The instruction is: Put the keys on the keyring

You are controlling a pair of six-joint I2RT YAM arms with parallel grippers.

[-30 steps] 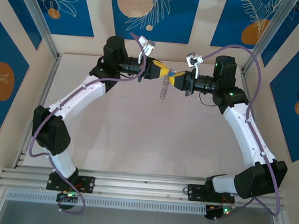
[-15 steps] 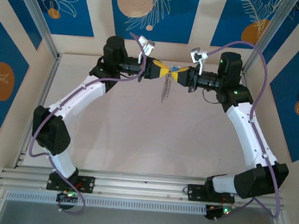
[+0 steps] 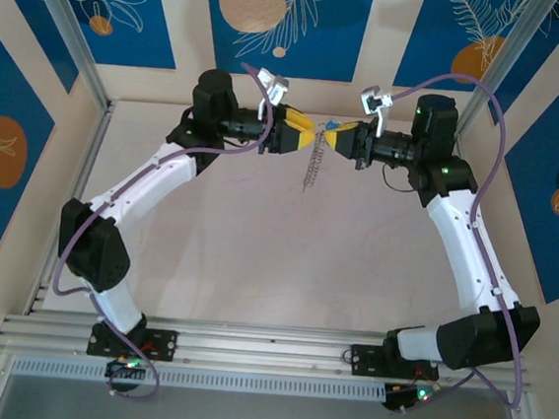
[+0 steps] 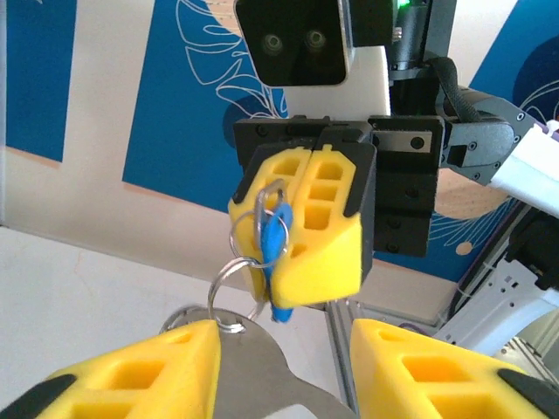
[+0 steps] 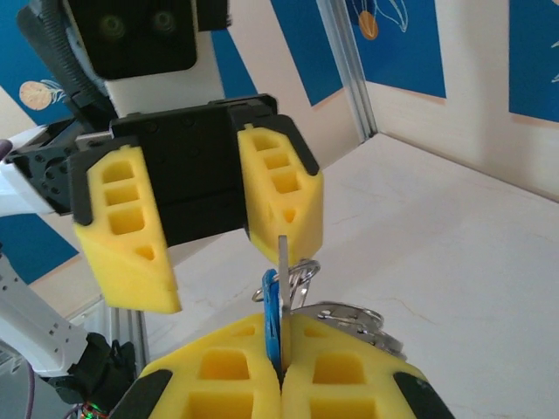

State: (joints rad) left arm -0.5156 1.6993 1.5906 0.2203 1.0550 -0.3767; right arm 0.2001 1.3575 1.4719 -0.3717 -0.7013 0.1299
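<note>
My two grippers meet tip to tip above the far middle of the table. The right gripper (image 5: 281,330) is shut on the blue-headed key (image 5: 272,310), whose silver blade stands up between the pads. The key (image 4: 275,237) hangs on thin wire rings (image 4: 229,272) that link to the grey keyring (image 4: 253,371). That keyring (image 5: 354,319) lies just beside the right gripper's tips. The left gripper (image 4: 284,332) is open, and the grey loop rests by its left finger. A pale chain strip (image 3: 311,168) dangles below the grippers (image 3: 318,134).
Aluminium frame posts (image 3: 69,31) and blue patterned panels (image 3: 278,21) wall the table on three sides. The arms' bases sit on a rail (image 3: 266,352) at the near edge. The pale tabletop (image 3: 275,259) lies open below the raised grippers.
The left gripper has opened after being shut. The right gripper closed in on the left one, then drew slightly right and up with the key.
</note>
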